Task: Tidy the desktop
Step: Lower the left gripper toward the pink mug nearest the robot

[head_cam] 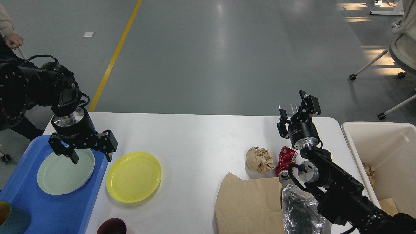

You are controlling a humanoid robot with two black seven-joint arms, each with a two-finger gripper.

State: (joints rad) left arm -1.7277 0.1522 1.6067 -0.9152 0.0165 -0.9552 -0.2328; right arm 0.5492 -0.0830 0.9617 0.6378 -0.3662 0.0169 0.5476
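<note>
The white desktop [198, 139] holds a yellow plate [133, 177], a crumpled brown paper ball [259, 159], a crushed red can [285, 160], a flat brown paper bag [248, 203] and a foil wrapper [300, 211]. My left gripper [92, 159] is open and empty, pointing down over the right rim of the blue tray [52, 208], between the pale green plate [65, 169] and the yellow plate. My right gripper [292, 104] is open and empty, raised above the table's far right, behind the red can.
A cream-white bin [383, 152] with some paper scraps stands at the right. A dark maroon cup [112, 226] sits at the front edge. A teal cup [11, 219] stands in the tray's front corner. A person [9, 35] is at the far left; office chairs at far right.
</note>
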